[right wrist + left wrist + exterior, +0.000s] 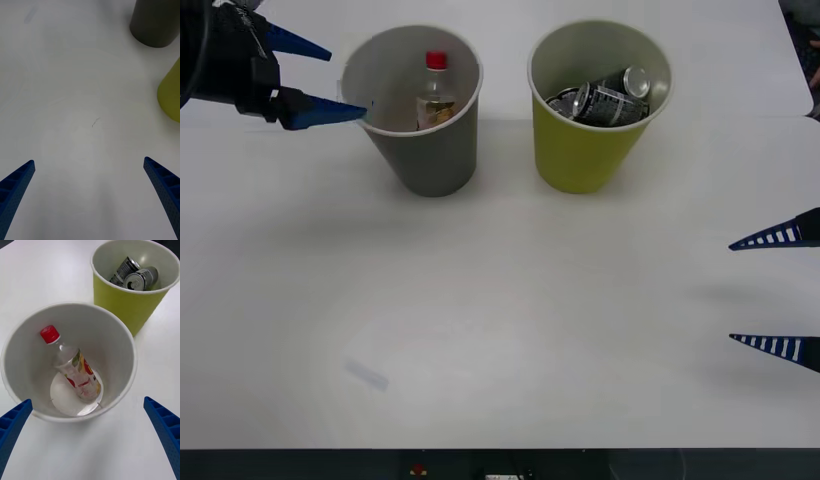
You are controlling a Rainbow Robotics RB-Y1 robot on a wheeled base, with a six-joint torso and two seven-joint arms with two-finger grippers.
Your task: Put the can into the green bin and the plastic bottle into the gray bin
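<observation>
The plastic bottle (pixel 436 92) (pixel 73 366), clear with a red cap, leans inside the gray bin (pixel 425 160) (pixel 120 337). Three dark silver-ended cans (pixel 605 98) (pixel 135 273) lie in the green bin (pixel 580 155) (pixel 123 305) to its right. My left gripper (pixel 315 75) (pixel 90 435) hovers open just left of the gray bin's rim, holding nothing. My right gripper (pixel 775 292) (pixel 90 187) stands open at the table's right edge, empty, with the gray bin (pixel 155 22) and green bin (pixel 171 92) ahead of it.
The white table (pixel 500 330) stretches bare in front of the bins. A faint smudge (pixel 367 374) marks it near the front left. The table's front edge runs along the bottom of the front view.
</observation>
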